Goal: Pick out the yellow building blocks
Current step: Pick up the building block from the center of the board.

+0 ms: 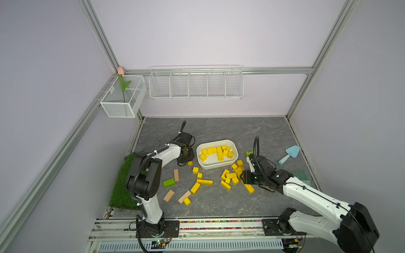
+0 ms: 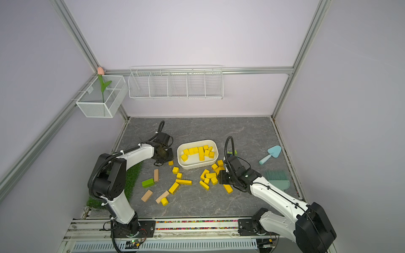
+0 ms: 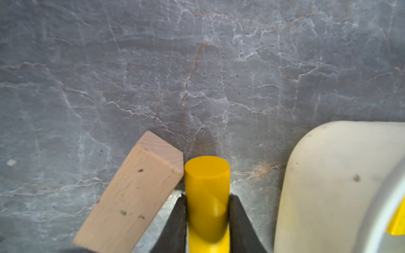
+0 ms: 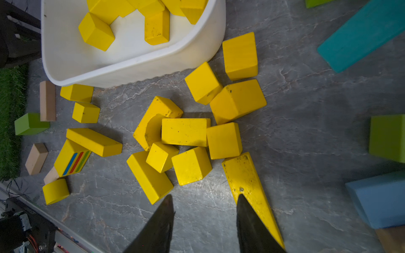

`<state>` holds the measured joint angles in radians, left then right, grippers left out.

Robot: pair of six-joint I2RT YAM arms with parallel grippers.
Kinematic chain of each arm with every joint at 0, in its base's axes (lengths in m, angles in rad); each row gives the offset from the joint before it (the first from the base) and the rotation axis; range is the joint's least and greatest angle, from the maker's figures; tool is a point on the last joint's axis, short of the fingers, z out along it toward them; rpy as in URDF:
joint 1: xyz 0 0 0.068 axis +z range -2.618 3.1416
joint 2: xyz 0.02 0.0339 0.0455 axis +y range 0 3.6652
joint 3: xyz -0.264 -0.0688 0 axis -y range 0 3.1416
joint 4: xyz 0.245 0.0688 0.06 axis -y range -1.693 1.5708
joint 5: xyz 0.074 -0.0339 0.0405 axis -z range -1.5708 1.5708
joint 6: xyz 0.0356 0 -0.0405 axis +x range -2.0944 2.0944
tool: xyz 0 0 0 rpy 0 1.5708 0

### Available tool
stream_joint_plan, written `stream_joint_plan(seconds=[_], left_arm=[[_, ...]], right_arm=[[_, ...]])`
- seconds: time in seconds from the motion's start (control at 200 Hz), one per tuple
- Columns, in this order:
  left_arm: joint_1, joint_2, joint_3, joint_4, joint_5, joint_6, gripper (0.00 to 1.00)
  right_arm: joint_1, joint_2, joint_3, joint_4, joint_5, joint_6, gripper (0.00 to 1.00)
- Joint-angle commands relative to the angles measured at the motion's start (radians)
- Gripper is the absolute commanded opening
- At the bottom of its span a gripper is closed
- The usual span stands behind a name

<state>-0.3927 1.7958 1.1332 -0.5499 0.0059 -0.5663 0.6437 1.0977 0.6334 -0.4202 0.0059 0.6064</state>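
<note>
Evidently left pincer (image 3: 207, 196) snug on smooth yellow cylinder (image 3: 207, 173); right pincer (image 4: 205, 197) agape, empty, over scuffed yellow wedge (image 4: 243, 173).

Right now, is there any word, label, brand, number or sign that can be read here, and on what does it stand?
No word, brand or number can be read in any view.
Only sign: three slanted stripes, blue, red and green, on one face of a yellow block, without letters.
</note>
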Motion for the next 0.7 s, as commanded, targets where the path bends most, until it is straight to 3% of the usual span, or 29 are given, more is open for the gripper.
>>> stream_joint_plan(seconds=[0.0, 0.095, 0.275, 0.405, 0.695], left_arm=[[0.005, 0.025, 0.002, -0.045, 0.007, 0.003, 0.42], [0.006, 0.050, 0.023, -0.065, 0.006, 0.002, 0.43], [0.006, 0.040, 0.018, -0.060, 0.004, 0.002, 0.28], [0.006, 0.010, -0.007, -0.037, 0.006, 0.003, 0.23], [-0.001, -0.097, -0.041, -0.020, 0.022, 0.026, 0.23]], right_arm=[[-0.005, -0.012, -0.016, 0.011, -0.006, 0.013, 0.48], [-0.006, -0.016, -0.018, 0.011, -0.005, 0.015, 0.48], [-0.007, -0.016, -0.018, 0.012, -0.006, 0.016, 0.48], [-0.007, -0.016, -0.018, 0.013, -0.007, 0.015, 0.49], [-0.009, -0.019, -0.021, 0.014, -0.007, 0.016, 0.48]])
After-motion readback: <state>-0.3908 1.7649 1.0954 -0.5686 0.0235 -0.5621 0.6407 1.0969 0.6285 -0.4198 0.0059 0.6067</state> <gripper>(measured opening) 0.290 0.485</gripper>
